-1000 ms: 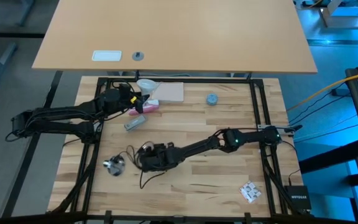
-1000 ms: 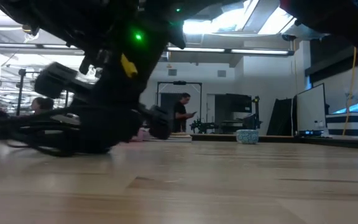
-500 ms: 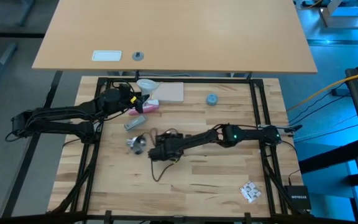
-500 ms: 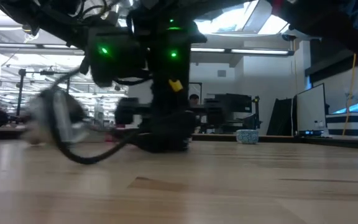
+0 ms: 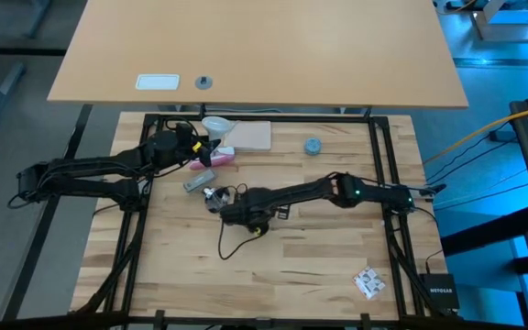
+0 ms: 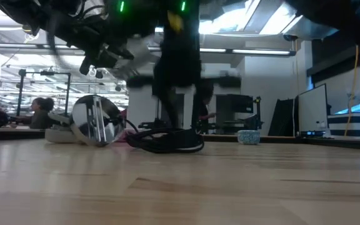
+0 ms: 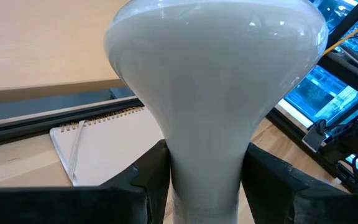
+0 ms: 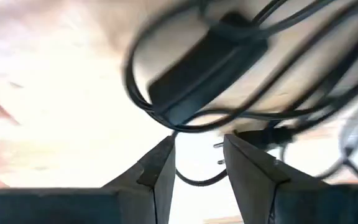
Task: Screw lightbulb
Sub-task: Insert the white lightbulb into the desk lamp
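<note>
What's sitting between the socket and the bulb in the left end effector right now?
In the high view, a small grey block and a pink item lie between the socket and the lightbulb held by the left end effector.

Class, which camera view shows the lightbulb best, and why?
The left wrist view: the lightbulb fills the picture, its neck gripped between the left gripper's fingers. The high view shows only a small white shape at the table's far edge. The low view shows only part of it, and the right wrist view shows none.

One camera looks straight down on the whole table (image 5: 337, 238); another sits level at tabletop height. Both share the silvery socket (image 5: 212, 195). Wrist cameras look close past their fingers.
</note>
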`<action>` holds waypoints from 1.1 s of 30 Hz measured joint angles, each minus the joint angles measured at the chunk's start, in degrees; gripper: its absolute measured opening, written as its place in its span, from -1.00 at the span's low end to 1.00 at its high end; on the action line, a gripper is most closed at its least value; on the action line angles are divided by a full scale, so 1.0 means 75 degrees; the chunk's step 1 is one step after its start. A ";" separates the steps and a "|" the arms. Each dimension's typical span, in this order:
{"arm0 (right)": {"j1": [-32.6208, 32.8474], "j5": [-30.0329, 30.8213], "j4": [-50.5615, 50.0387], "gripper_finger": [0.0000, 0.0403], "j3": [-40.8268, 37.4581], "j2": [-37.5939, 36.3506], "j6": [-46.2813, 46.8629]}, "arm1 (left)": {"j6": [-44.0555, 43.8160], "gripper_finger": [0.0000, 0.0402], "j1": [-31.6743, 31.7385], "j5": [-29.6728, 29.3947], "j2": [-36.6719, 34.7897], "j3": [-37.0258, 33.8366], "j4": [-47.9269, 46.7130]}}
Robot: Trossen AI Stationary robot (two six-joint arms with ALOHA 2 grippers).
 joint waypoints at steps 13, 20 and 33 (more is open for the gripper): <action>-0.0385 -0.1367 0.1999 -0.31 0.0025 -0.1500 -0.0033 | 0.0090 -0.23 0.0000 -0.0002 0.0000 0.0000 0.0000; -0.0747 -0.2976 0.4081 -0.31 0.0031 -0.1067 -0.0418 | 0.0087 -0.23 0.0000 0.0000 0.0000 0.0000 -0.0001; -0.1122 -0.2296 0.5674 -0.31 0.0035 -0.0238 -0.0832 | 0.0146 -0.23 0.0058 -0.0087 -0.0003 0.0003 -0.0224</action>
